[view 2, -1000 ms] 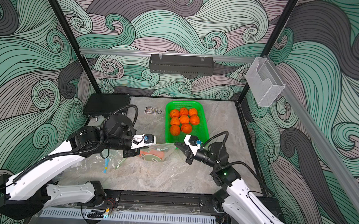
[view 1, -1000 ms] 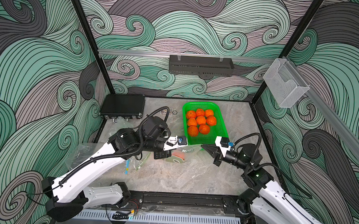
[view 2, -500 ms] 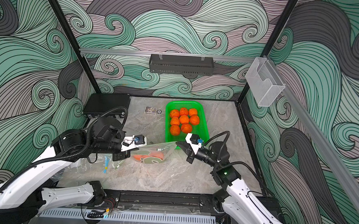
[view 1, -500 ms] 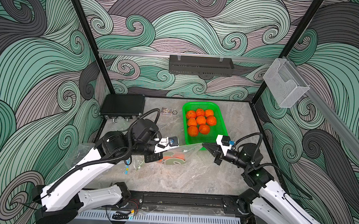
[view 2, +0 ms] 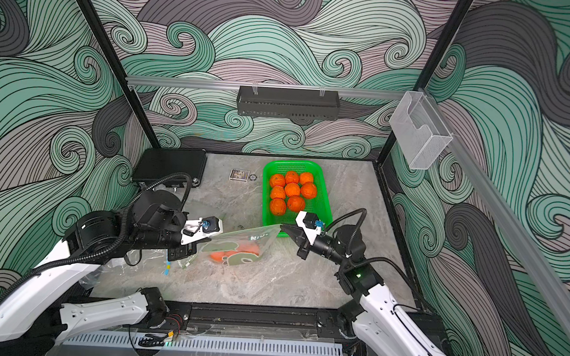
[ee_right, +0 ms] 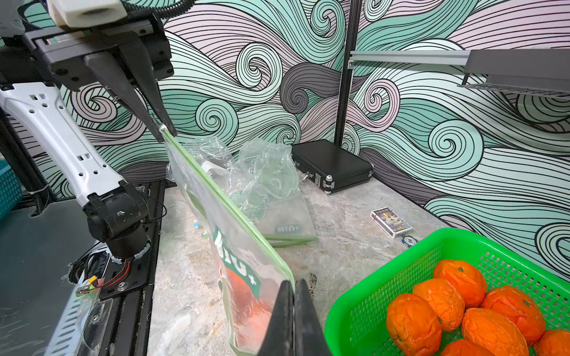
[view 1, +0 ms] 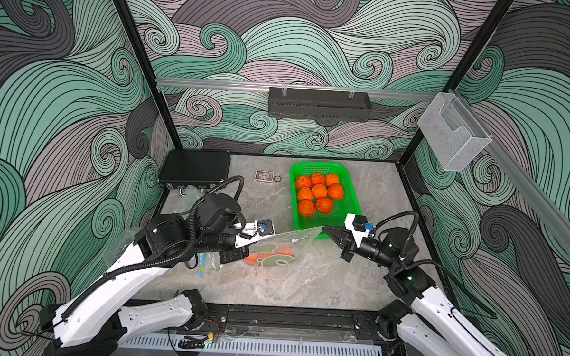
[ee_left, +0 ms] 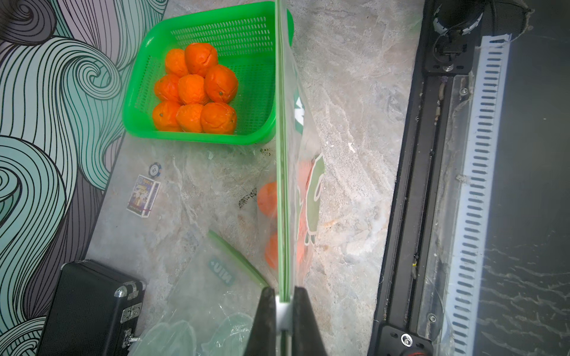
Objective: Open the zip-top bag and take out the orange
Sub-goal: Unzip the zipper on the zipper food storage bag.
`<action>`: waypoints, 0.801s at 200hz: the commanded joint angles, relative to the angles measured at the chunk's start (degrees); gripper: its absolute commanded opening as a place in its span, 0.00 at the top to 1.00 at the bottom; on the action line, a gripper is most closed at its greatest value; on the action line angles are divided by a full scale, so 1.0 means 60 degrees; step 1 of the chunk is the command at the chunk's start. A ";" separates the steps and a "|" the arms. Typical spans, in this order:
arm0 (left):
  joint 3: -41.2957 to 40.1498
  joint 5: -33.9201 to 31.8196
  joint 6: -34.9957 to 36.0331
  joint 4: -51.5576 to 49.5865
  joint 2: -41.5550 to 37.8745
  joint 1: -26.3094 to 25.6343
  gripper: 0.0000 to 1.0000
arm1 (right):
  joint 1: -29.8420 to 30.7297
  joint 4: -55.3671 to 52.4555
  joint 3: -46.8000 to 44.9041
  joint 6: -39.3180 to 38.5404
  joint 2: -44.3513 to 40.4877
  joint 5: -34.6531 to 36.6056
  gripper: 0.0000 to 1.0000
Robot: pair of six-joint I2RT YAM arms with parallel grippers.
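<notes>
Since the earlier frames the left arm (view 1: 131, 271) has been drawn back toward its own side, so the bag (view 1: 283, 249) is now stretched taut, edge-up. The left fingers (ee_right: 160, 128) and right fingers (view 1: 332, 233) are closed tight, each pinched on one end of the green zip strip (ee_left: 282, 154), whose long axis runs straight between them and looks sealed. The orange (view 2: 219, 256) is seen blurred through printed film, low in the bag near the tabletop (view 1: 304, 287), nearer the left fingers.
</notes>
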 commanded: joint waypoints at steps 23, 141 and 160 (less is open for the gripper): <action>0.0139 -0.0625 -0.0190 -0.1867 -0.0283 0.0153 0.95 | -0.0401 -0.0022 0.0101 0.0118 -0.0119 0.1144 1.00; 0.0002 -0.0440 -0.0124 -0.1661 -0.0397 0.0153 0.99 | -0.0470 0.0435 0.0094 0.0380 0.0168 -0.0017 1.00; -0.0143 -0.0299 0.0013 -0.1324 -0.0461 0.0153 1.00 | -0.0349 0.0896 0.0345 0.0944 0.0680 -0.1675 0.84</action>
